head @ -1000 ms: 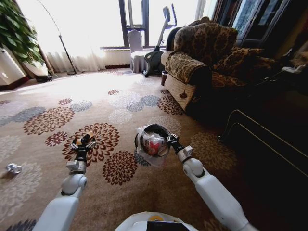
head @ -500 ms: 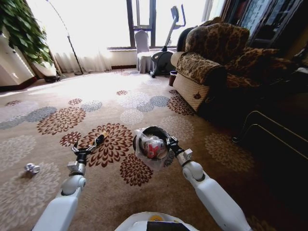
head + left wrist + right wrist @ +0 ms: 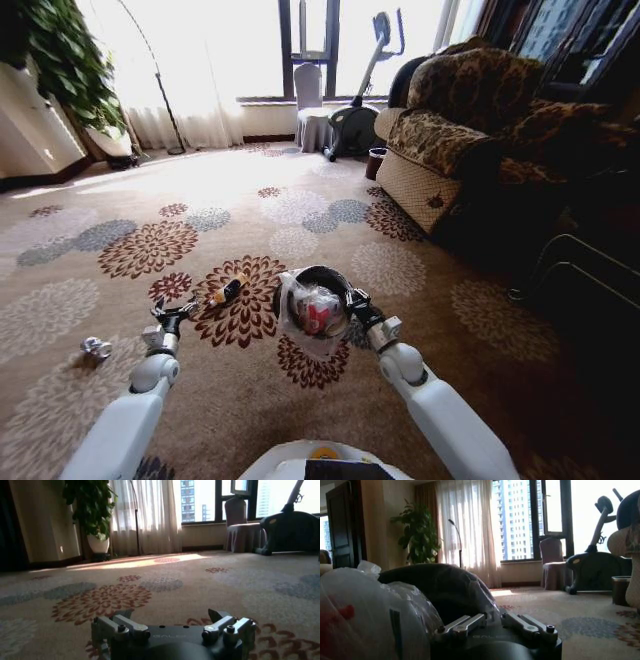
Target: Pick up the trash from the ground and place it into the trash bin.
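The right gripper [image 3: 349,296] pinched the trash bin [image 3: 312,300] rim; it could tip. The left gripper [image 3: 171,313] hung open, near the yellow-black packet [image 3: 228,292].

The bin [image 3: 318,290] is showing a dark, smooth plastic rim, and its liner [image 3: 300,322] is looking thin, crinkled and glossy. The carpet [image 3: 200,200] is reading as matt woven pile. The foil ball [image 3: 96,348] near the carpet's left edge is glinting like crumpled metal. The arms' shells [image 3: 110,440] are shining as smooth white plastic
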